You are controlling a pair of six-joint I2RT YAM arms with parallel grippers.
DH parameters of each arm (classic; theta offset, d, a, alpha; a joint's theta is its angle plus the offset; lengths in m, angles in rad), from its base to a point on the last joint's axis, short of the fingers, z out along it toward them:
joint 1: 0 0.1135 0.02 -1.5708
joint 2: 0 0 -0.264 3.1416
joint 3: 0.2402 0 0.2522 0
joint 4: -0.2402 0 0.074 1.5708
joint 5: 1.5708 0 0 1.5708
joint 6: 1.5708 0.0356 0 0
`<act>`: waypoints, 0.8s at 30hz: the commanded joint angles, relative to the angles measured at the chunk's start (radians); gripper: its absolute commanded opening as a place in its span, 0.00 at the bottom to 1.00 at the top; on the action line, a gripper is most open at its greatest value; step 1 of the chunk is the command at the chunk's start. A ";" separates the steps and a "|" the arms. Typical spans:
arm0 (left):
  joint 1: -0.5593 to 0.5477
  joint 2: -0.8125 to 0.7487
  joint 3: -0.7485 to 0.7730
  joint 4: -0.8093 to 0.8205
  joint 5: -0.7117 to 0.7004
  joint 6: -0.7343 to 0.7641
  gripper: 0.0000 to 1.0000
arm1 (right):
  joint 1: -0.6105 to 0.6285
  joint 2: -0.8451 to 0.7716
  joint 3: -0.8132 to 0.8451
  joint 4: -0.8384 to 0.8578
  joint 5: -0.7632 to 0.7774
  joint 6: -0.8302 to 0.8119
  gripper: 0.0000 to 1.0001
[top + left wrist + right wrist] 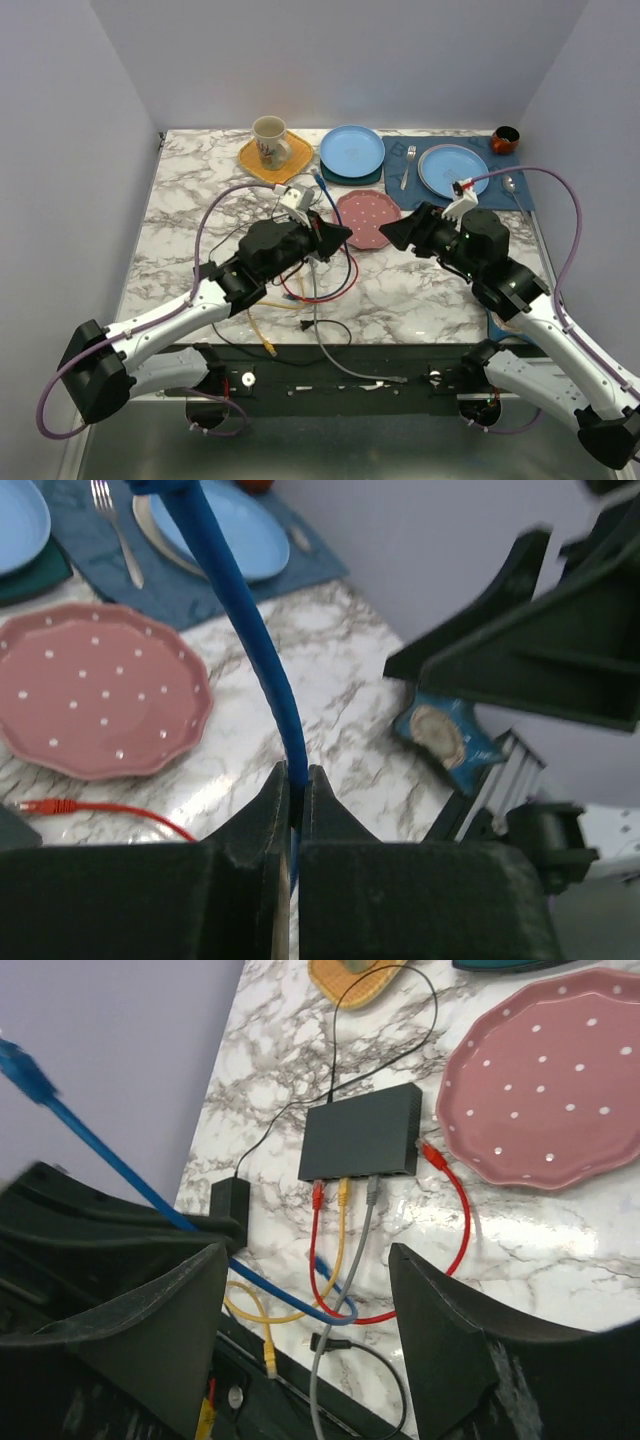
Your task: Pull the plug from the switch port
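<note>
The switch (362, 1135) lies flat on the marble beside the pink dotted plate (545, 1090); in the top view my left arm covers it. Red (318, 1195), yellow (343, 1192) and grey (373, 1192) plugs sit in its front sockets. A second red plug (430, 1153) lies at its right corner. My left gripper (297, 780) is shut on a blue cable (250, 630). That cable's plug (18, 1065) hangs in the air, clear of the switch, and it also shows as the blue plug (318, 182) in the top view. My right gripper (305, 1250) is open and empty, tip to tip with the left gripper (345, 233).
A black power brick (230, 1205) sits left of the switch. Loose loops of cable (315, 290) run to the table's near edge. At the back stand a mug (270, 140) on a yellow coaster, two blue plates (352, 148) (452, 170), a fork (408, 165) and a brown bowl (506, 139).
</note>
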 commanded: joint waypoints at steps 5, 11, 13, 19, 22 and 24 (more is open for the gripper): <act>0.105 0.048 0.062 0.300 0.422 -0.350 0.00 | 0.003 -0.045 -0.069 -0.008 0.117 -0.006 0.74; 0.145 0.069 0.175 0.233 0.482 -0.307 0.00 | 0.003 -0.045 -0.086 -0.008 0.117 -0.010 0.73; 0.172 0.044 0.170 0.251 0.444 -0.277 0.00 | 0.003 -0.054 -0.100 -0.008 0.120 -0.015 0.73; 0.229 -0.057 0.182 0.284 0.318 -0.208 0.00 | 0.003 -0.073 -0.137 -0.007 0.121 -0.018 0.72; 0.232 -0.050 0.305 0.024 0.171 -0.091 0.00 | 0.003 -0.073 -0.143 -0.007 0.123 -0.015 0.72; 0.238 -0.028 0.401 -0.121 -0.036 -0.025 0.00 | 0.003 -0.090 -0.152 -0.007 0.141 -0.016 0.72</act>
